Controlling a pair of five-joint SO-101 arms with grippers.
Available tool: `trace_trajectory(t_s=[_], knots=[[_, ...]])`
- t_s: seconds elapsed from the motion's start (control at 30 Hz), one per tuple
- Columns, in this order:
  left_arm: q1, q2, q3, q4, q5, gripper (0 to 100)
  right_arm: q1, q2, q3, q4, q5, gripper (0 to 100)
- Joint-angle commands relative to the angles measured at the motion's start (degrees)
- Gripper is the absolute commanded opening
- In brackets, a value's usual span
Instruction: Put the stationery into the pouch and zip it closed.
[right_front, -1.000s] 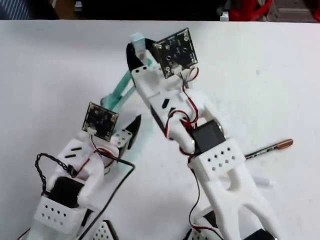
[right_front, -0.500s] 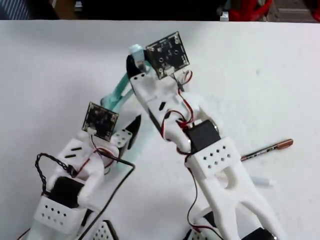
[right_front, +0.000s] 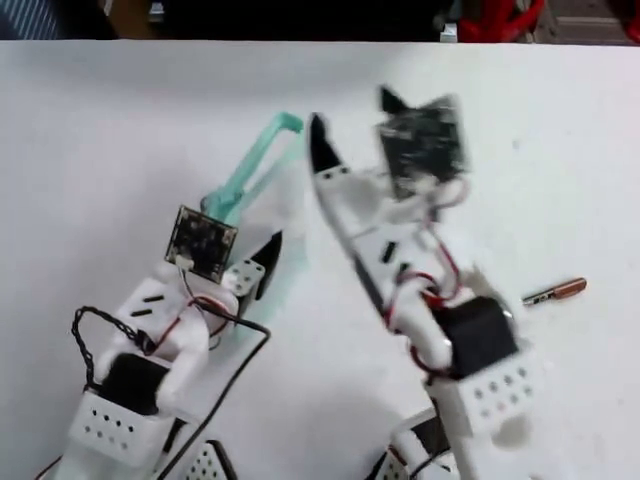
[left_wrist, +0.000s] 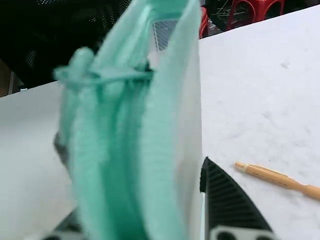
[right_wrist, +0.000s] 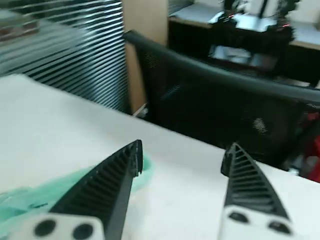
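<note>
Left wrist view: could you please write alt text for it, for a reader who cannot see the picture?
A mint-green pouch stands on edge close to the camera, clamped in the left gripper, with one black finger showing beside it. Behind it an orange pen lies on the white table.

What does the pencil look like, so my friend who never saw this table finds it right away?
Look at the big white table, then the right robot arm, the one not holding the mint-green zip pouch. On that arm's far side from the pouch lies a thin orange-brown pencil. It is a loose stick, flat on the table, with nothing gripping it.
</note>
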Motion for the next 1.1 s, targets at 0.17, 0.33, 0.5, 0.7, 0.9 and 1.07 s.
trace_trajectory(t_s=[0.17,0.33,0.5,0.7,0.9,1.07], knots=[[0.31,-0.92,-0.26,-1.93,0.18,18,9.98,-3.21,-1.93,10.15,0.0,23.7],[-3.3,-9.27,-1.14,3.43,0.7,18,14.99,-2.68,4.13,12.79,0.09,23.7],[0.92,-20.35,6.33,1.14,-2.29,18,17.45,1.45,18.64,9.45,9.49,18.7],[0.4,-25.27,8.88,1.05,-1.32,18,13.76,16.57,20.92,8.31,19.52,12.6],[0.4,-25.27,8.62,1.85,-1.32,18,13.49,36.97,13.19,9.1,19.96,20.6],[0.4,-25.27,8.7,1.76,-1.32,18,13.85,46.29,7.65,9.8,20.04,19.2]])
